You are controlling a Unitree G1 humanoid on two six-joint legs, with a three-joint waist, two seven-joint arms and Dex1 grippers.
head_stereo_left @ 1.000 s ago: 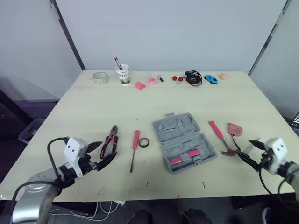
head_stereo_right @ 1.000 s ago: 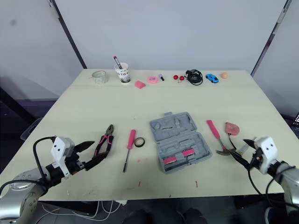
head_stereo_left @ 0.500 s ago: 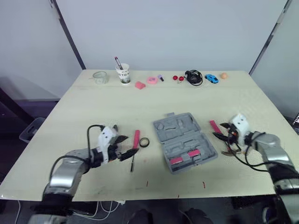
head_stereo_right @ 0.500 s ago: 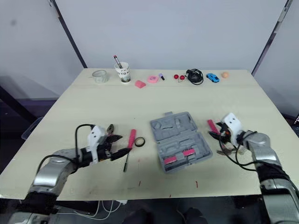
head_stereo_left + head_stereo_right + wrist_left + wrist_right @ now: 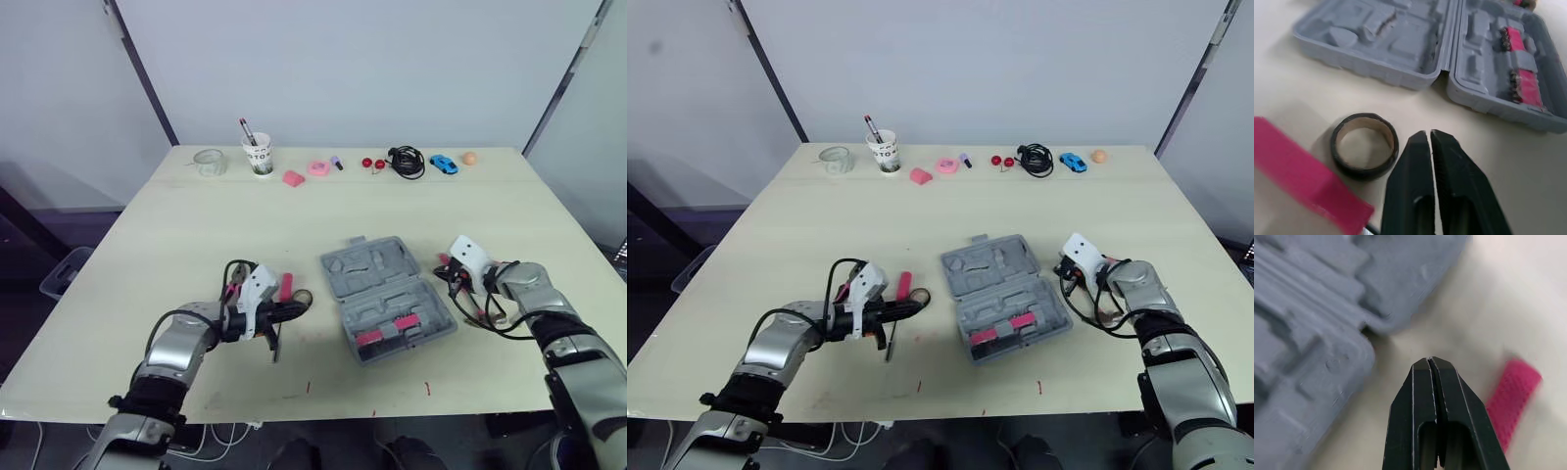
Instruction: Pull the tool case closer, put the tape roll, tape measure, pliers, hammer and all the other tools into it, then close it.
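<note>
- My left tool (image 5: 1430, 133): both black fingers clenched together, nothing between them. It sits low over the worktop (image 5: 196, 235), its tips just beside the tape roll and pointing towards the tool case.
- Screwdriver (image 5: 285, 286): pink handle, thin metal shaft. It lies flat by my left tool, with the shaft end nearest me.
- Tape roll (image 5: 1364, 171): small black ring with a brown core, lying flat. It is between the screwdriver handle and the case; I cannot tell whether my fingertips touch it.
- Pliers (image 5: 232, 289): pink and black grips, partly behind my left arm, on the side of the screwdriver away from the case.
- Tool case (image 5: 387, 299): grey, open and lying flat mid-worktop, set at an angle. Both moulded halves face up, and the nearer half carries two pink inserts.
- My right tool (image 5: 1431, 360): fingers pressed together, holding nothing. It is over bare worktop between the right edge of the case and the hammer handle.
- Hammer (image 5: 1513, 399): pink grip, lying flat just right of the case, beside my right tool.
- Far edge, left to right: clear cup (image 5: 210, 163), white paper cup with pens (image 5: 258, 155), pink block (image 5: 293, 179), pink ring (image 5: 317, 168), two red balls (image 5: 372, 164), black cable coil (image 5: 404, 163), blue toy car (image 5: 442, 164), orange ball (image 5: 468, 158).
</note>
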